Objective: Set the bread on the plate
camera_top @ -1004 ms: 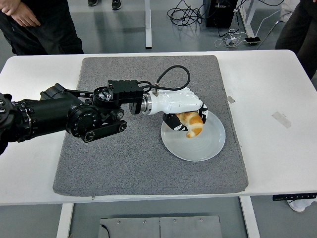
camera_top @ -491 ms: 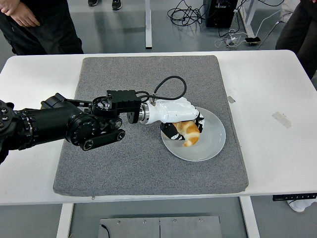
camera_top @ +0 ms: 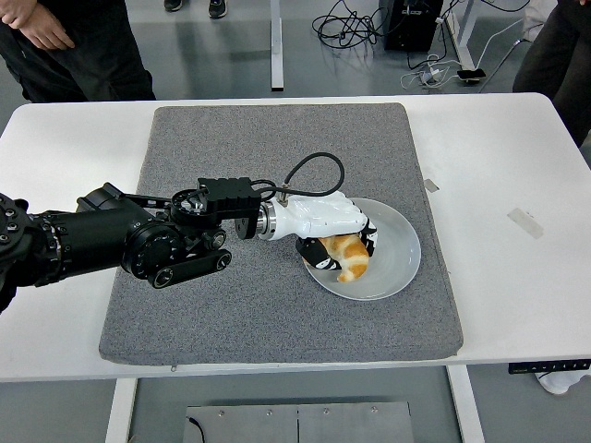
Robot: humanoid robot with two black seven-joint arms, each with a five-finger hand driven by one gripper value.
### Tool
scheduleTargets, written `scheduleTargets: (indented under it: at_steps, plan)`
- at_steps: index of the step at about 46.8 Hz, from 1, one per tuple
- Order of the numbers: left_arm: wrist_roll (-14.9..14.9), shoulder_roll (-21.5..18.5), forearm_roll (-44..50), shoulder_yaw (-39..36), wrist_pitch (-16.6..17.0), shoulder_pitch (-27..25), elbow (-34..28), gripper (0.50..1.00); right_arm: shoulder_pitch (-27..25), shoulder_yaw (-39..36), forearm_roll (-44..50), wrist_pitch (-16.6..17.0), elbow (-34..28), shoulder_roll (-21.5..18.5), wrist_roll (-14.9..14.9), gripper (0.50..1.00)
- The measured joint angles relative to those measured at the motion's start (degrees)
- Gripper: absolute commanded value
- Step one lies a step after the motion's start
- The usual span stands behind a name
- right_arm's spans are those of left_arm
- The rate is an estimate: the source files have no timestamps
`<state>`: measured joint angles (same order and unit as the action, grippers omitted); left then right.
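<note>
A white round plate (camera_top: 392, 260) lies on the grey mat (camera_top: 277, 166), right of centre. My left arm reaches in from the left edge, and its white hand (camera_top: 325, 224) hangs over the plate's left part. The hand is shut on a golden-orange piece of bread (camera_top: 348, 257). The bread sits low over the plate's left side, its lower end touching or nearly touching the plate. The fingers curl around its upper part and hide it. The right arm is not in view.
The mat covers the middle of the white table (camera_top: 499, 185). Two small tape marks (camera_top: 524, 221) lie on the table to the right. A person in dark clothes (camera_top: 74, 46) stands at the top left, another at the top right edge. Cables lie on the floor beyond.
My left hand has moved down and slightly toward me with the bread, lowering it from above the plate's centre to its left side. The forearm has drawn back a little to the left.
</note>
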<state>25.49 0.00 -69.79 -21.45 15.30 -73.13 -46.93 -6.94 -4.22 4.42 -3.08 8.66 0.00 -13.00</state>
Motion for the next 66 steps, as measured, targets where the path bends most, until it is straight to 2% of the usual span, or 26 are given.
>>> scheduleTargets:
  at_steps: [3,5,9,11,13,31,41,53,58,66]
  plan:
    - [-0.01,0.0,0.13,0.0,0.0,0.01,0.0,0.5,0.0,0.0,0.0,0.0,-0.01,0.0,0.0,1.0]
    - [-0.18,0.0,0.66,0.0,-0.03,0.06,0.0,0.67,0.0,0.0,0.01,0.0,0.01,0.0,0.0,1.0]
    - [-0.56,0.0,1.06,-0.01,-0.13,0.08,0.0,0.881,0.0,0.0,0.01,0.0,0.03,0.0,0.0,1.0]
    - [-0.59,0.0,1.15,-0.04,-0.22,0.08,0.0,0.942,0.0,0.0,0.01,0.0,0.02,0.0,0.0,1.0]
    - [-0.61,0.0,1.21,-0.05,-0.28,0.08,0.0,0.961,0.0,0.0,0.01,0.0,0.01,0.0,0.0,1.0]
    - [-0.39,0.0,3.97,0.26,-1.07,-0.9,-0.34,0.975,0.0,0.0,-0.01,0.0,0.01,0.0,0.0,1.0]
    - [-0.44,0.01,14.87,6.52,-11.0,-6.47,-4.06,0.975,0.0,0.0,-0.02,0.0,-0.01,0.0,0.0,1.0]
    - [-0.53,-0.07,25.19,11.76,-19.26,-13.21,-4.15,0.975,0.0,0.0,-0.01,0.0,0.01,0.0,0.0,1.0]
    - [-0.51,-3.03,29.66,15.06,-20.89,-14.61,-4.04,0.975,0.01,0.0,0.0,0.0,0.02,0.0,-0.02,1.0]
    - [-0.28,-9.36,34.31,21.03,-21.11,-14.18,-2.17,0.975,0.0,0.0,0.01,0.0,0.03,0.0,-0.01,1.0]
